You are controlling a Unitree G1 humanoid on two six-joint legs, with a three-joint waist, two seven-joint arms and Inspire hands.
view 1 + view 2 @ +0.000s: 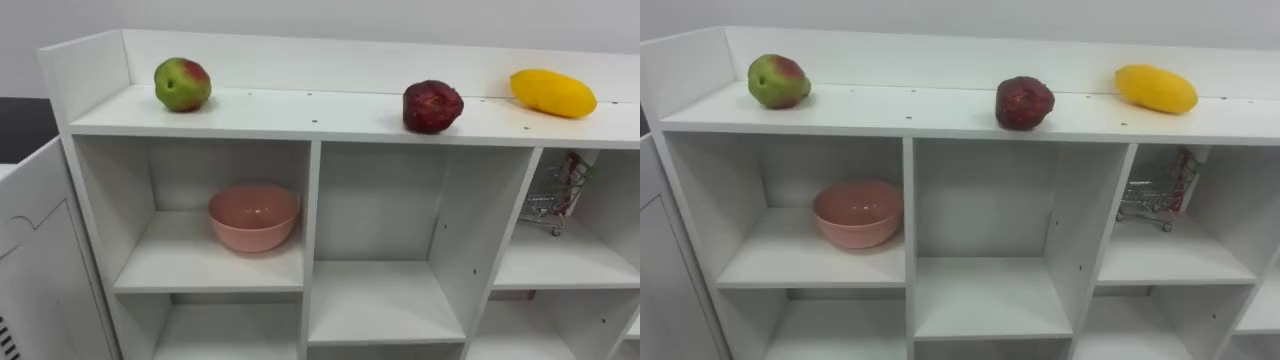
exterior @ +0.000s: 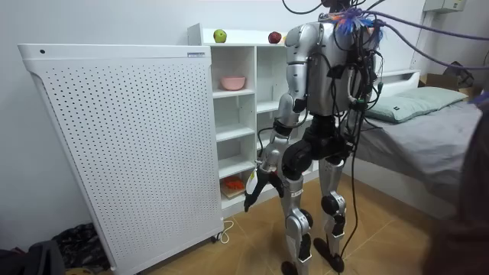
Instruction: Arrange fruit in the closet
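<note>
A white open-fronted shelf unit of painted board (image 1: pixel 310 120) stands against a pale wall. Its top board has a low raised lip along the back and the left end. Three fruits lie on that top board, well apart from one another. A round green apple with a red blush (image 1: pixel 182 84) is near the left end. A lumpy dark red fruit (image 1: pixel 432 107) sits above the middle column. A long smooth yellow mango (image 1: pixel 552 93) lies toward the right, close to the back lip.

In the upper left compartment a round pink bowl (image 1: pixel 253 217) sits upright. In the upper right compartment stands a small wire shopping cart (image 1: pixel 555 195), and the print on its red part is too small to read.

In the room view the robot stands upright on a brown wood-patterned floor (image 2: pixel 382 241), close in front of the shelf unit. A tall white perforated panel (image 2: pixel 122 145) is at the room view's left and a bed with a grey cover (image 2: pixel 420 145) at its right. A small dark label (image 2: pixel 197 53) near the panel's top corner cannot be read. The left hand (image 2: pixel 256 189) hangs beside the thigh with its fingers loose and pointing down, holding nothing
</note>
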